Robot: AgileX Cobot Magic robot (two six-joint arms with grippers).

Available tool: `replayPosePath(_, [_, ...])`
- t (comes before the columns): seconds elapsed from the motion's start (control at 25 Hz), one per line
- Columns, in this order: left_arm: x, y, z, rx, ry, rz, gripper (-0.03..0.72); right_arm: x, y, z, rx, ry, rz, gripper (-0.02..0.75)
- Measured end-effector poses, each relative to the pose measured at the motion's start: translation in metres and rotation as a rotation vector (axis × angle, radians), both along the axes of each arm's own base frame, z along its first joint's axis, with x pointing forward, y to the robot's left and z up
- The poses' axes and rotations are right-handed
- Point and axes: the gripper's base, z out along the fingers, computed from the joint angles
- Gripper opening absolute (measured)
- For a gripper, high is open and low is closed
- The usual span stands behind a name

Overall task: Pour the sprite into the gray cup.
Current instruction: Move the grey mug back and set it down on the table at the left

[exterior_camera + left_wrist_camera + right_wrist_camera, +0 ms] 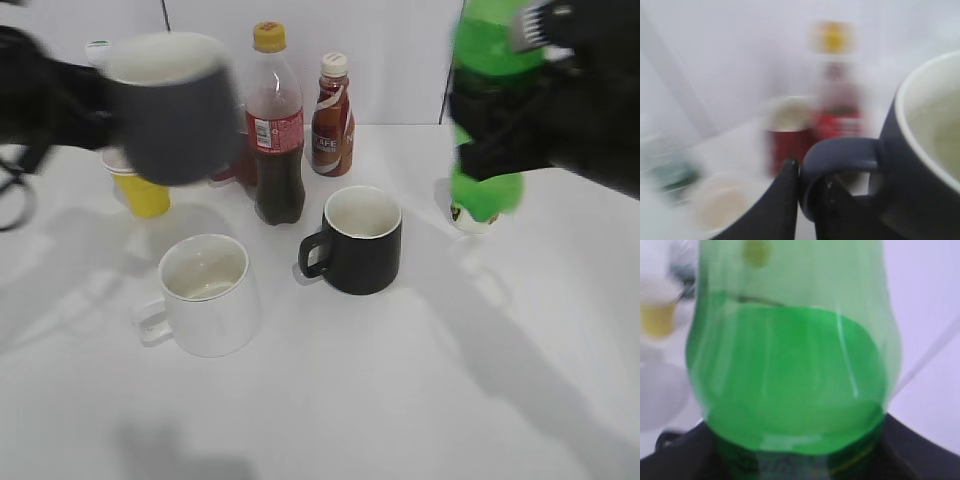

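Note:
The gray cup hangs in the air at the upper left, blurred, its white inside showing. My left gripper is shut on the cup's loop handle; the cup body fills the right of the left wrist view. The sprite, a green translucent bottle, is held off the table at the upper right by my right gripper, which is shut around its labelled middle. In the right wrist view the sprite fills the frame and hides the fingertips.
On the table stand a cola bottle, a brown sauce bottle, a black mug, a white mug and a yellow cup. A small white item sits under the sprite.

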Motion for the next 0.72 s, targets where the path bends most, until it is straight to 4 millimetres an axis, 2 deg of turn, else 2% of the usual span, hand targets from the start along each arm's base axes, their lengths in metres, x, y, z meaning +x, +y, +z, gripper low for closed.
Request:
replayPosePath(0.08, [0.001,0.027,-0.006,-0.014,-0.007,0.091,0.055,0.004,-0.02,-0.009,0.077,0.046,-0.079,0.4])
replayPosePath(0.2, [-0.004,0.066,-0.029,-0.048,-0.001,0.224,0.055,0.001,-0.046,-0.025,0.187,0.094,-0.158,0.4])
replayPosePath(0.32, [-0.011,0.096,-0.052,-0.09,-0.027,0.348,0.055,-0.003,-0.06,-0.036,0.248,0.081,-0.199,0.4])
replayPosePath(0.48, [-0.006,0.116,-0.079,-0.075,-0.002,0.45,0.055,-0.002,-0.061,-0.046,0.248,0.072,-0.194,0.4])
replayPosePath(0.72, [0.01,0.116,-0.116,-0.078,0.001,0.438,0.055,0.001,-0.059,-0.052,0.241,0.069,-0.179,0.4])
